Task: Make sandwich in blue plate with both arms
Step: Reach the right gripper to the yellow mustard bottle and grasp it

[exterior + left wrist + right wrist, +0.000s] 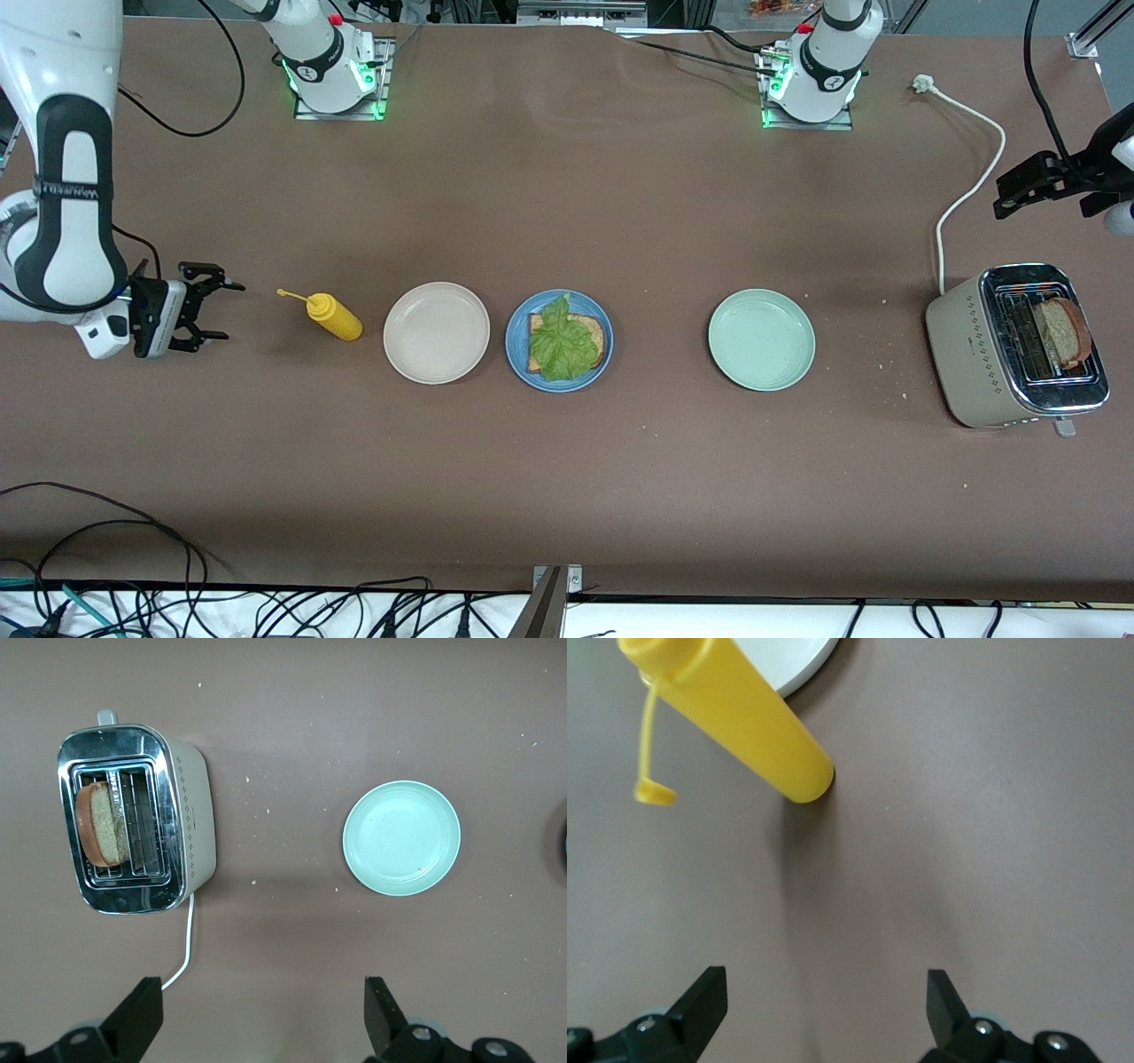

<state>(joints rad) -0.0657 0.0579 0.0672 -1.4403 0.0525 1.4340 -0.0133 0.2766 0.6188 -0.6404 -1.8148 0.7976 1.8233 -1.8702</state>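
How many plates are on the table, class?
3, in a row: the beige plate beside the yellow bottle, the blue plate in the middle, the pale green plate toward the toaster.

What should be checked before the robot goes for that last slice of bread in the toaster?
1. Bottom slice and lettuce on the blue plate: ok.
2. Second slice standing up out of the toaster: ok.
3. Left claw open, above the table between toaster and pale green plate: ok.
4. Right claw open, holding nothing, beside the yellow bottle: ok.
5. Whether the toast is hot: cannot tell.
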